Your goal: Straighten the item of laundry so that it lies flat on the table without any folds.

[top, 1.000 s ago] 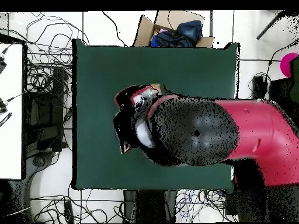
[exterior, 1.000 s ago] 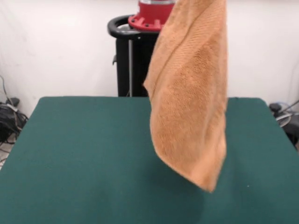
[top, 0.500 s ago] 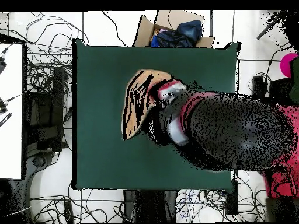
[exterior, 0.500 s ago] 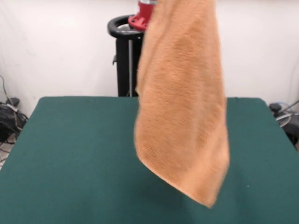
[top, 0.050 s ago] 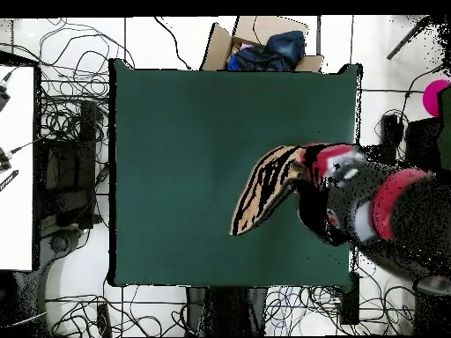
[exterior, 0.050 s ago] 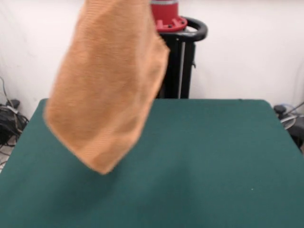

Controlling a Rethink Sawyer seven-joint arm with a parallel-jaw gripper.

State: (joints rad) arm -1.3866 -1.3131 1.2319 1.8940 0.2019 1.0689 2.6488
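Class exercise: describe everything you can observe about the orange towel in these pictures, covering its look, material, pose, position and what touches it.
The towel is orange-tan with a looped, terry-like surface. It hangs in the air, held from above where its top runs out of the front view, so the grip itself is not visible there. It drapes down to a pointed lower corner that looks clear of the green table, though contact cannot be ruled out. In the overhead view the towel extends from the arm's end out over the table, bunched and not flat. No label is discernible.
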